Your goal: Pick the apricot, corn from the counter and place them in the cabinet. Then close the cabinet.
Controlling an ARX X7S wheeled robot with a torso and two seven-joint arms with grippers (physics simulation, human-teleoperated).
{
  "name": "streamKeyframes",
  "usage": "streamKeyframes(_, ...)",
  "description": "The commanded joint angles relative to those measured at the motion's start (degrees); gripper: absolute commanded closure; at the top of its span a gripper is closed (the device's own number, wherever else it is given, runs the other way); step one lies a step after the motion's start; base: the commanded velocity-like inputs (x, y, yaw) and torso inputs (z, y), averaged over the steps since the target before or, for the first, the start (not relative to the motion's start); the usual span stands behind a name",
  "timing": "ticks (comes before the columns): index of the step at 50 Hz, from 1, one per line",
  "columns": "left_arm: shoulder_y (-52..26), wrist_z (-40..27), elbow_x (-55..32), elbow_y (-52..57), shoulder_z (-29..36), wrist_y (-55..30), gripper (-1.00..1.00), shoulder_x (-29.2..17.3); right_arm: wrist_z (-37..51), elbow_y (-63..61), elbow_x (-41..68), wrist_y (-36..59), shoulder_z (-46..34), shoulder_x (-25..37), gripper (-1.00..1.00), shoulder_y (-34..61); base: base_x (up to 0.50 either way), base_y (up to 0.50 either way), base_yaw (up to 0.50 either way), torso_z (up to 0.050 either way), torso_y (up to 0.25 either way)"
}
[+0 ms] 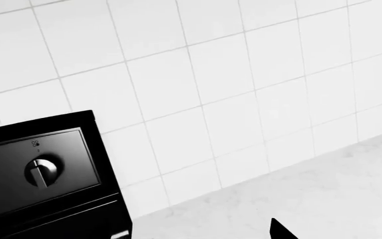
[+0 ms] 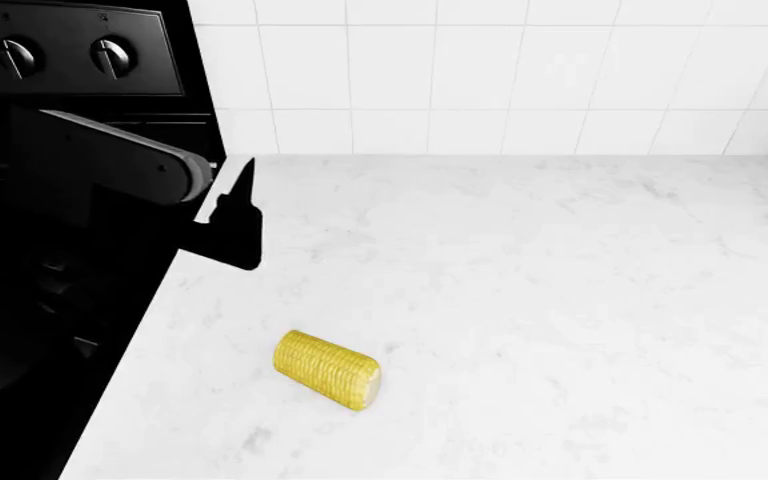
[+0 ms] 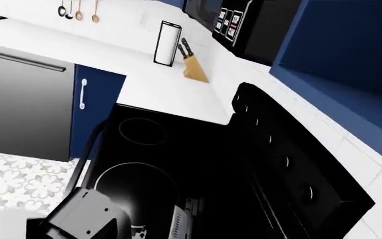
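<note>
Lying on its side: corn (image 2: 328,370), on counter (image 2: 584,300), near front edge
Apricot: not seen
Left gripper (image 2: 231,222): dark, above counter beside stove (image 2: 51,250); jaw state cannot be told
Right gripper: out of sight

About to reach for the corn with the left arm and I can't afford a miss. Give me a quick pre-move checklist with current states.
1. Corn located: ok, lying on its side on the counter near the front left, nothing touching it.
2. Path from left gripper to the corn: ok, bare worktop between them in the head view.
3. Left gripper open: cannot tell, only a dark fingertip shows in the left wrist view.
4. Left gripper empty: cannot tell, though nothing shows in it in the head view.
5. Apricot located: not ok, not visible in any view.
6. Cabinet open and reachable: cannot tell, no view settles it.
</note>
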Motion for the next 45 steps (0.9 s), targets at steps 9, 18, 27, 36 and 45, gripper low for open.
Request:
streamKeyframes(9, -0.5, -0.8, -1.1, 0.0, -0.7, -0.5, -1.00, -0.3, 18.5, -5.2, 21.0, 0.2, -0.8, 7.9, -1.00, -9.4, 0.00, 0.00, 0.00, 0.000, 0.000)
streamKeyframes(18, 0.2, -0.7, -0.9, -0.2, -0.6, 0.5, -1.00, -0.6, 24.0, -6.7, 27.1, -0.2, -0.2, 11.2, -1.00, -12.6, 0.00, 0.00, 0.00, 0.000, 0.000)
streamKeyframes(27, 0.4, -1.0, -1.0, -0.3, -0.4, 0.8, -1.00, -0.7, 27.3, -8.1, 30.4, -1.3, 0.8, 15.4, -1.00, -16.0, 0.00, 0.00, 0.00, 0.000, 0.000)
streamKeyframes(36, 0.2, -1.3, -1.1, -0.4, -0.1, 0.9, -1.00, -0.7, 31.3, -11.4, 35.1, -1.1, 1.6, 19.2, -1.00, -21.7, 0.00, 0.00, 0.00, 0.000, 0.000)
streamKeyframes(45, 0.3, -1.4, -1.2, -0.5, 0.0, 1.3, -1.00, -0.7, 32.1, -15.0, 35.6, -2.4, -2.4, 21.6, -1.00, -28.3, 0.00, 0.00, 0.00, 0.000, 0.000)
